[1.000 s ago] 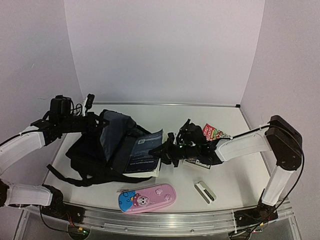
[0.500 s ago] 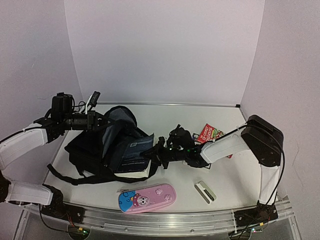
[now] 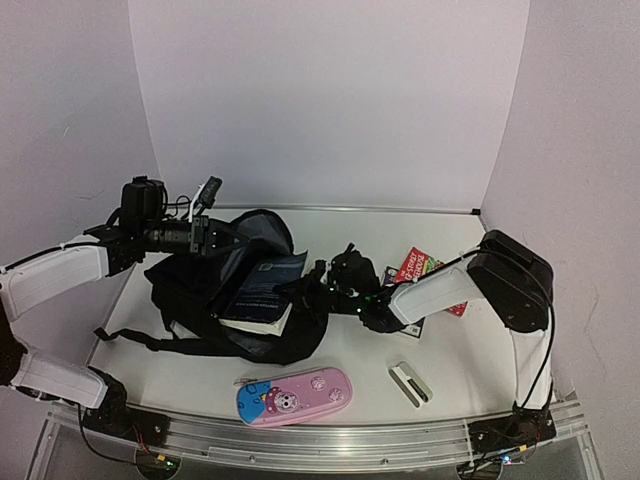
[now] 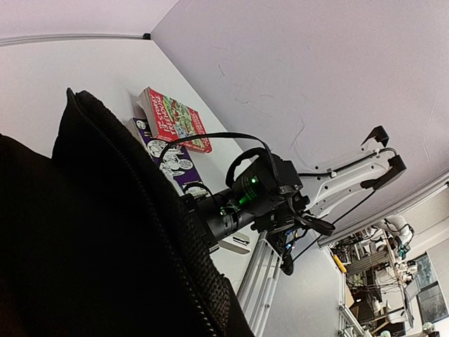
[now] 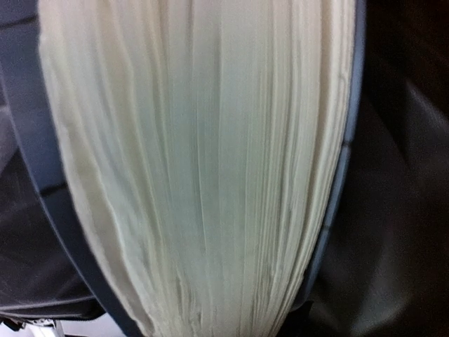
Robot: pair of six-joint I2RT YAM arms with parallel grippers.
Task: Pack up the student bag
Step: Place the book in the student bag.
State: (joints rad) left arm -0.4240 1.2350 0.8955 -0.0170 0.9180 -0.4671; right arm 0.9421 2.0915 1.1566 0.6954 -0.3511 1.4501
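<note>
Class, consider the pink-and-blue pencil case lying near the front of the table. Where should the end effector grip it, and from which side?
Grip the pencil case across its narrow width near the middle, coming straight down from above. It lies flat on the table, long axis roughly left to right; the rounded ends would likely offer less hold.

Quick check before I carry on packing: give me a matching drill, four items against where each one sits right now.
Items:
1. student bag
2. blue book
3. pencil case
4. red book

Places:
A. lying flat, nearest the front
B. top rim pinched by the left gripper
C. back right, outside the bag
D. partway into the bag's mouth

Pairs: 1-B, 2-D, 3-A, 4-C
</note>
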